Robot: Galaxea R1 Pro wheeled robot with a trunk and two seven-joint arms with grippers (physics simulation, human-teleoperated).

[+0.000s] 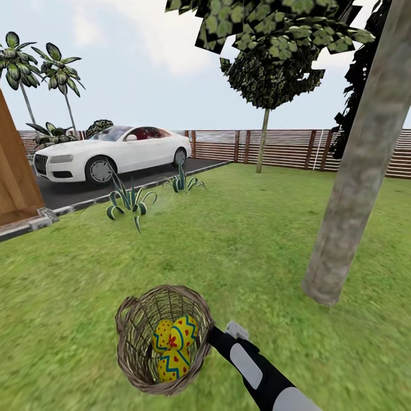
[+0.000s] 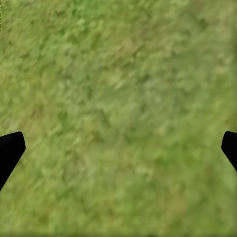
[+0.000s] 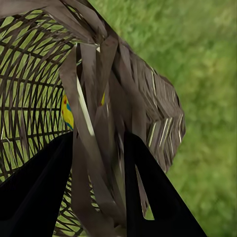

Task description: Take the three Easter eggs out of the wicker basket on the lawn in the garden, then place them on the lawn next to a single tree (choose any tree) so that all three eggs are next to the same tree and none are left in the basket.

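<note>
The wicker basket [image 1: 132, 337] is tipped so its opening faces my head camera, low in the head view on the lawn [image 1: 240, 240]. Three yellow Easter eggs with blue zigzags [image 1: 184, 333] [image 1: 162, 337] [image 1: 173, 365] lie together inside it. My right gripper [image 1: 210, 334] is shut on the basket's right rim. In the right wrist view the braided rim [image 3: 96, 98] passes between the gripper's [image 3: 98, 148] dark fingers, and an egg [image 3: 67, 113] shows through the weave. The thick grey tree trunk [image 1: 354, 177] rises to the right. My left gripper [image 2: 118, 148] hangs open over bare grass.
A white car [image 1: 114, 151] stands on the dark driveway [image 1: 74, 191] at the far left, beside a wooden wall [image 1: 14, 171]. Two spiky plants [image 1: 130, 201] [image 1: 184, 181] edge the grass. A slatted fence [image 1: 285, 145] and a thin-trunked tree [image 1: 262, 140] stand behind.
</note>
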